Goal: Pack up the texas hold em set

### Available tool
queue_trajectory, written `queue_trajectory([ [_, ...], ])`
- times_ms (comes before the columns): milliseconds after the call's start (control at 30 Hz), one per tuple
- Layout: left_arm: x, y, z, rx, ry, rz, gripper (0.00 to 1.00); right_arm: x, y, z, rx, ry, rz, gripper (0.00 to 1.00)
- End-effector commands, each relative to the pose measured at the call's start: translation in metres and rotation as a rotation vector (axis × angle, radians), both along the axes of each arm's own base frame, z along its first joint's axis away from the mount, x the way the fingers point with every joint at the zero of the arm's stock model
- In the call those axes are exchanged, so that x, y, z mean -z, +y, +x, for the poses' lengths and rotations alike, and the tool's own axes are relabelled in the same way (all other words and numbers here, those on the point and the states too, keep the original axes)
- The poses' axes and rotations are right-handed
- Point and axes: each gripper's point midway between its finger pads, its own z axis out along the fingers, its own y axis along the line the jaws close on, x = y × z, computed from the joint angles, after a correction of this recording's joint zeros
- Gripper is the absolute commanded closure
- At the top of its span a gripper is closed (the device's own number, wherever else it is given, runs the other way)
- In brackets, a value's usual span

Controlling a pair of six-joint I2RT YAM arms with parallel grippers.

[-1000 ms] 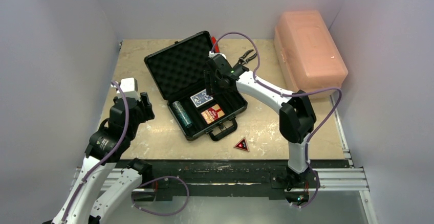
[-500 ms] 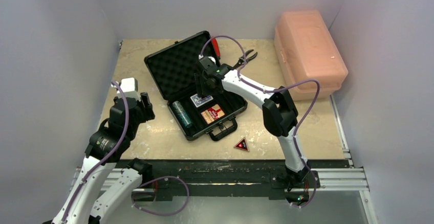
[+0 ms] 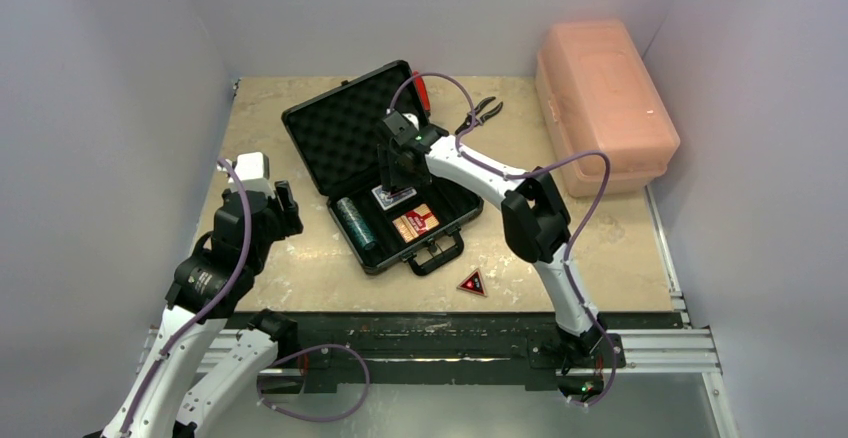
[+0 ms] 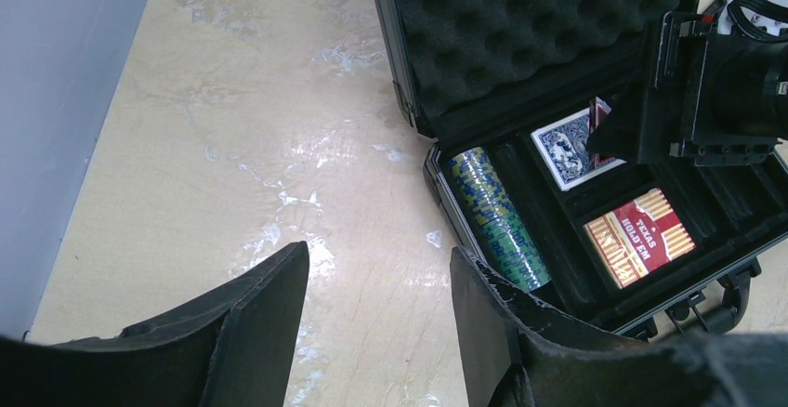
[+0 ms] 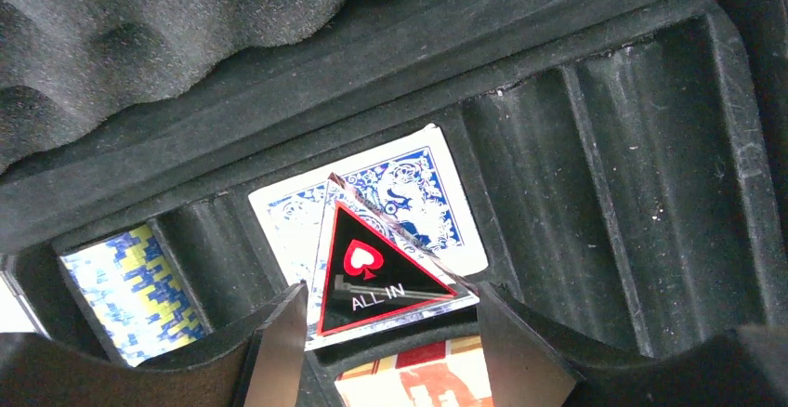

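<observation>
**Right gripper (image 5: 388,325) clamped on ALL IN triangle (image 5: 376,277), over the blue card deck (image 5: 418,193)**

Jaws pinch the triangle by two of its edges, printed face toward the wrist camera; it hangs just above the blue card deck in the far middle slot of the briefcase (image 3: 340,133); can't tell if its lower edge touches the deck. teal chip roll (image 4: 492,216) sits in the left slot; orange-red deck (image 4: 639,238) in the near middle slot; ribbed slots on the right show nothing in them. second triangle (image 3: 472,283) lies on the table (image 3: 610,248), just right of the case handle, near side.

Risks, my read: grip is on slanted edges, so the triangle could twist or squirt out on release; let go here it lands on the blue deck, may sit proud and foul the lid; going lower could jam the fingers against the slot walls.

Pose: right arm reaches far and left across the case, elbow raised, wrist pointing down. left gripper (image 4: 376,268) has jaws apart, nothing between them; it hangs over bare table left of the case, arm folded.
</observation>
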Motion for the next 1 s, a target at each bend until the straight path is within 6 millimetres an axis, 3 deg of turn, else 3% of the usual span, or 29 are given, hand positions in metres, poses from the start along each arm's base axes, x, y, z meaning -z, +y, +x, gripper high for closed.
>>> queue_trajectory([
  [0,-0.018,0.000,0.001,-0.004,-0.050,-0.028,0.43,-0.018,0.008,0.011,0.032,-0.045,0.033,0.64],
  [700,-0.017,-0.001,0.001,0.003,-0.047,-0.031,0.43,0.006,0.017,0.009,0.025,-0.002,0.029,0.62],
  [967,-0.017,-0.001,0.001,0.003,-0.048,-0.031,0.43,0.011,0.018,0.006,0.026,0.016,0.029,0.48],
])
